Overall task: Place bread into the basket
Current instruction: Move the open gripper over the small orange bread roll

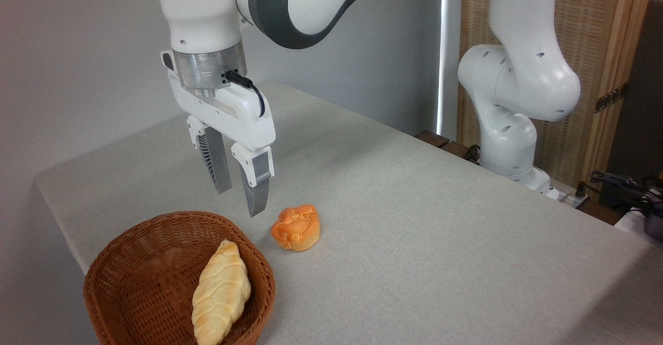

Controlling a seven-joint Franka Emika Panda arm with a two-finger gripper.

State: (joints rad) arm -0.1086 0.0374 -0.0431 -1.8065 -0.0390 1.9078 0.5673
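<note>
The table (424,241), covered in a pale grey cloth, is seen filling most of the view; a plain grey wall is noted behind it and a wicker screen (585,65) at far right. The arm's white base column (510,122) is mounted at the far right edge of the table, with its upper links carried across the top of the view to the left.

The basket (124,262), brown woven wicker, is placed at the near left corner, partly cut by the lower edge of the view. A pale-yellow braided loaf (221,292) is found lying inside it, leaned against the right inner wall.

The gripper (239,200) is held pointing down above the cloth, just beyond the basket's far rim; the jaws are parted fully and nothing is held between them. The right fingertip is seen just left of the bread.

The bread (296,227), a small orange bun with a knotted top, is resting on the cloth just right of the basket, apart from its rim. Between bun and basket only a narrow strip of cloth is interposed.

Dark cables (629,189) are noted at the far right, off the table.
</note>
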